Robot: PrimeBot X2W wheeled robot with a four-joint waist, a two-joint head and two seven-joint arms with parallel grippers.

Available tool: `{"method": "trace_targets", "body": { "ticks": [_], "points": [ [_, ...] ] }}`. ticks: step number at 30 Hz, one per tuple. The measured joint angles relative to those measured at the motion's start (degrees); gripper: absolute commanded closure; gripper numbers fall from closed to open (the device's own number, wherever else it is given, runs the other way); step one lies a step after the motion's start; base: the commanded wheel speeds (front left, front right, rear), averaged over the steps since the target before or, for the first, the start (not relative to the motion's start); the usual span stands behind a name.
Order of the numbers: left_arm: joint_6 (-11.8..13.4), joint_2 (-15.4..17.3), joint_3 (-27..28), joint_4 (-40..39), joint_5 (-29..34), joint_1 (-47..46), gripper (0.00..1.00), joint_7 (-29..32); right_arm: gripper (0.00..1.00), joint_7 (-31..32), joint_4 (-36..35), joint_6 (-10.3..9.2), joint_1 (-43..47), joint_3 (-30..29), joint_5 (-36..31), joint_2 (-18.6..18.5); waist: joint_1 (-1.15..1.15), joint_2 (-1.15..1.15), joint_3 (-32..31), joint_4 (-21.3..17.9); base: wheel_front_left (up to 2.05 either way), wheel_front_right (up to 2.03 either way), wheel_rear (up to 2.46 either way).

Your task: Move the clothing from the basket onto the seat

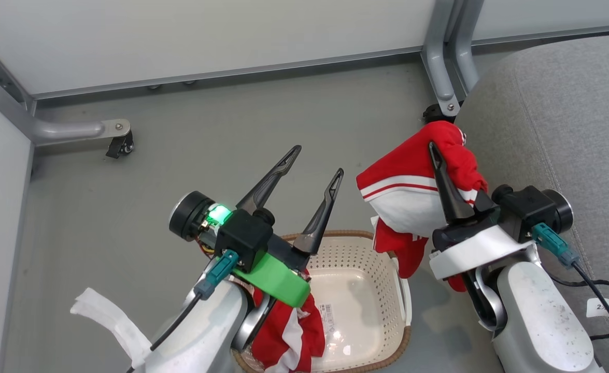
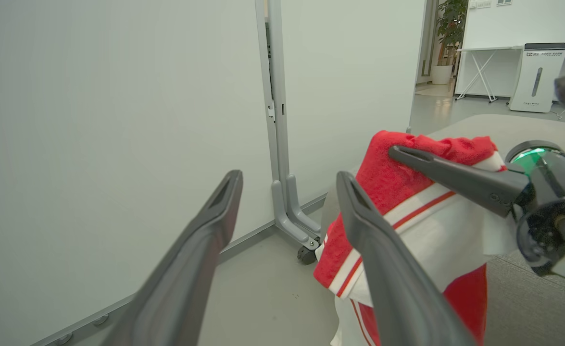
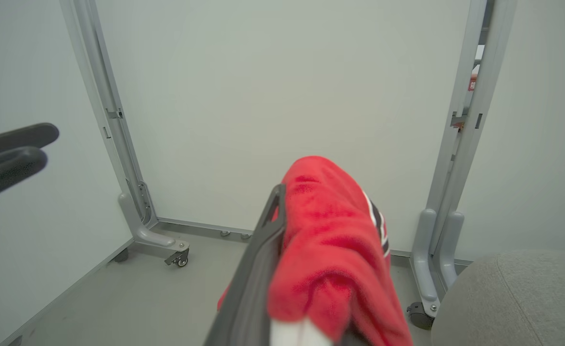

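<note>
Nothing legible; barcode label [image 1: 326, 314] in basket [image 1: 366, 254], print too small

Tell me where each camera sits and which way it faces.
Head view: on the head, looking down at basket and seat; left hand and right hand show.
Left wrist view: on the left wrist, facing the white partition past its open fingers.
Right wrist view: on the right wrist, facing the partition past its fingers.
Shared: both wrist views show the held red garment and the seat.
</note>
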Motion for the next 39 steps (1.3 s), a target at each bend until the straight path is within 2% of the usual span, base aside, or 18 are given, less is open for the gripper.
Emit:
{"method": "trace_targets", "body": {
  "ticks": [6, 13, 24, 39],
  "points": [
    [-0.7, -0.5, 1.1, -0.6, 0.9, 1.8, 0.00, 0.0, 1.00, 0.0, -0.6, 0.00, 0.2, -1.7, -0.6, 0.0, 0.00, 0.00, -0.1, -0.9, 0.00, 0.00, 0.00],
    [-1.7, -0.9, 1.9, -0.8, 2.3, 2.2, 0.00, 0.0, 1.00, 0.0, -1.9, 0.00, -0.7, -4.9, -1.5, 0.0, 0.00, 0.00, 0.5, -3.9, 0.00, 0.00, 0.00],
    [-2.8, -1.1, 2.0, -0.3, 3.8, 2.2, 0.00, 0.0, 1.00, 0.0, -3.1, 0.00, -0.9, -9.7, -2.1, 0.0, 0.00, 0.00, 2.1, -10.9, 0.00, 0.00, 0.00],
    [-3.7, -0.7, 1.2, 0.9, 4.3, 2.0, 0.00, 0.0, 1.00, 0.0, -4.3, 0.00, 4.3, -15.2, -1.0, 0.0, 0.00, 0.00, 3.5, -22.1, 0.00, 0.00, 0.00]
  ]
}}
